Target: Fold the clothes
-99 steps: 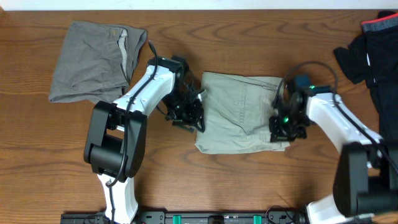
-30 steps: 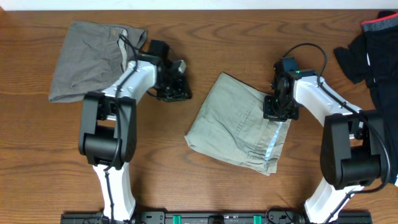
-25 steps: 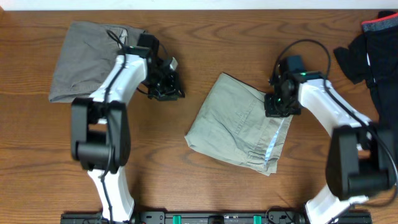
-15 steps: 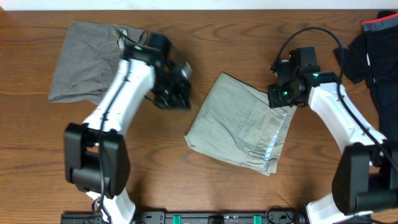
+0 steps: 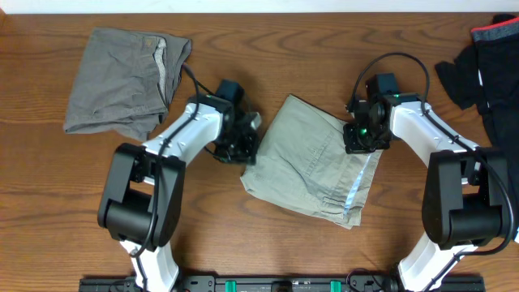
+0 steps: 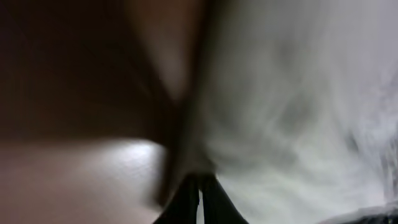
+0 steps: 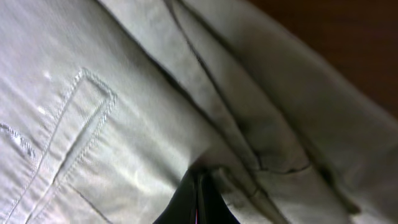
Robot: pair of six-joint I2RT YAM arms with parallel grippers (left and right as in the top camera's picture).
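Firmly, right claw (image 5: 362,144) pinches khaki trousers (image 5: 304,162); left claw (image 5: 244,151) closed beside them.

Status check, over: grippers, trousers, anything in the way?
Left gripper shut at left edge of khaki trousers, grip unclear. Right gripper shut on their right edge. Grey shorts, dark clothes lie apart, not blocking.
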